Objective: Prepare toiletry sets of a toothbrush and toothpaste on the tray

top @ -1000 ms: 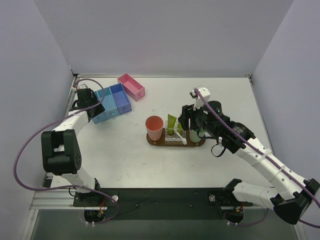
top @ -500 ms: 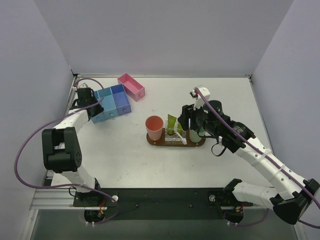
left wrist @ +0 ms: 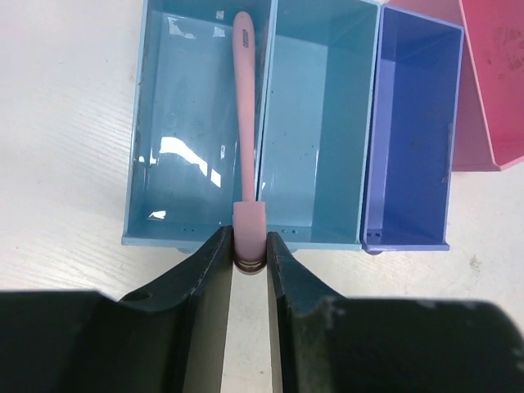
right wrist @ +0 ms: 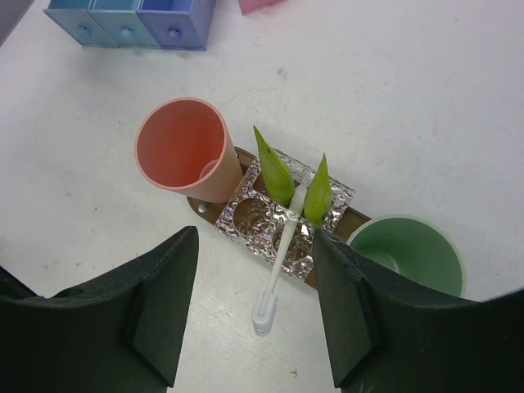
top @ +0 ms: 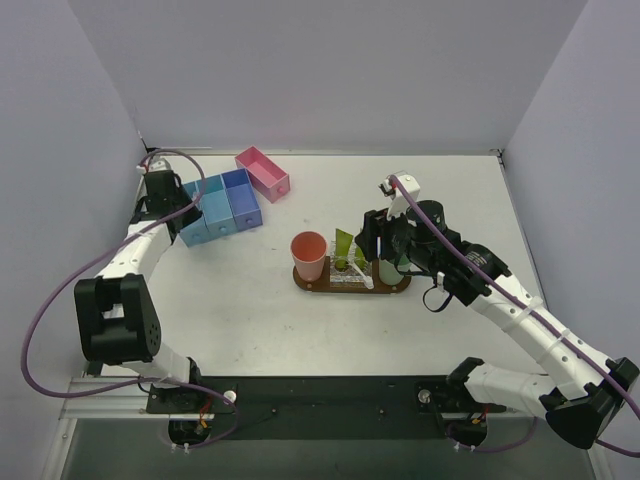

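Observation:
My left gripper [left wrist: 250, 243] is shut on the near end of a pink toothbrush [left wrist: 244, 115], which stretches away along the wall between two compartments of the light blue bin [left wrist: 201, 233]. In the top view this gripper [top: 172, 205] is at the bins' left end. My right gripper [right wrist: 264, 315] is open and empty, above the dark brown tray [right wrist: 350, 219]. On the tray a foil holder [right wrist: 246, 214] carries two yellow-green toothpaste tubes [right wrist: 273, 173] [right wrist: 318, 195] and a white toothbrush [right wrist: 284, 237] leaning towards me. The tray also shows in the top view [top: 398, 286].
A salmon-pink cup [right wrist: 176, 149] stands on the tray's left end and a green cup [right wrist: 405, 254] on its right end. A violet-blue bin [left wrist: 409, 131] and a pink bin [left wrist: 495, 74] sit right of the light blue one. Side walls stand close to the table's edges.
My left arm has risen a little, with the pink toothbrush in its grip. The right arm and the tray's things have not moved.

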Robot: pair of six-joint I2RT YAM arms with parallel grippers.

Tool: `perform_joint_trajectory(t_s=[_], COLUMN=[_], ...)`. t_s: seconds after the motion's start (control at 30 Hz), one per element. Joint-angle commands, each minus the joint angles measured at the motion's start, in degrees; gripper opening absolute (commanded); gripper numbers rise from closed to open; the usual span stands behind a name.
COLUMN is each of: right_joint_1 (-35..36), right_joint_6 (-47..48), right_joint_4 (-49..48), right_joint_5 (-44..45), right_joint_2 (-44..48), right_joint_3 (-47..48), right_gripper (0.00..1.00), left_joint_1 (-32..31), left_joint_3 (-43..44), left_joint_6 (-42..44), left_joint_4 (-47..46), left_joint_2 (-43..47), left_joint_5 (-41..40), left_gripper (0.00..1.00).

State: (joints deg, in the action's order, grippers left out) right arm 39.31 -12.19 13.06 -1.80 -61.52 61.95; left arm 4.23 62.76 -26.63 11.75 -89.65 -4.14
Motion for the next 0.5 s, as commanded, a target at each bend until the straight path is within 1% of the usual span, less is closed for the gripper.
perform_joint_trajectory(t_s=[0.0,0.1,0.13,0.2,0.23,0.33,0.47], right_joint_1=[-0.6,-0.7,-0.7,-0.8,-0.9,-1.0,-1.1], right_joint_6=[-0.7,-0.8,-0.9,-0.9,-0.9,-1.0,-1.1], right_joint_4=[-2.3,-2.3,-2.4,-2.5,-2.6,-2.7,-2.7], right_joint_5=[-0.4,-0.5,-0.5,-0.5,-0.5,-0.6,-0.7], right_joint_2=[0.3,0.4,0.4,0.7,0.7,0.5,0.6], right_joint_3=[-0.3,-0.2,-0.2,-0.3,-0.3,-0.3,-0.3], right_gripper=[0.53,0.53,0.53,0.53,0.53,0.53,0.53], left_joint_1=[0.3,0.2,0.2,0.3,0.2,0.0,-1.0], left_joint_3=[1.2,0.4,0.1,-1.1,-1.5,-3.1,-3.5], left_joint_6=[3.0,5.8,6.4,8.1,8.4,9.9,12.3], left_joint_4=[2.0,2.8,2.7,2.7,2.5,2.3,5.0], left_joint_2=[3.9,6.8,8.7,10.8,12.8,16.2,19.6], left_joint_5=[1.3,1.9,1.9,1.9,1.9,3.4,4.1], left_gripper=[0.17,0.11,0.07,0.04,0.01,0.00,0.00])
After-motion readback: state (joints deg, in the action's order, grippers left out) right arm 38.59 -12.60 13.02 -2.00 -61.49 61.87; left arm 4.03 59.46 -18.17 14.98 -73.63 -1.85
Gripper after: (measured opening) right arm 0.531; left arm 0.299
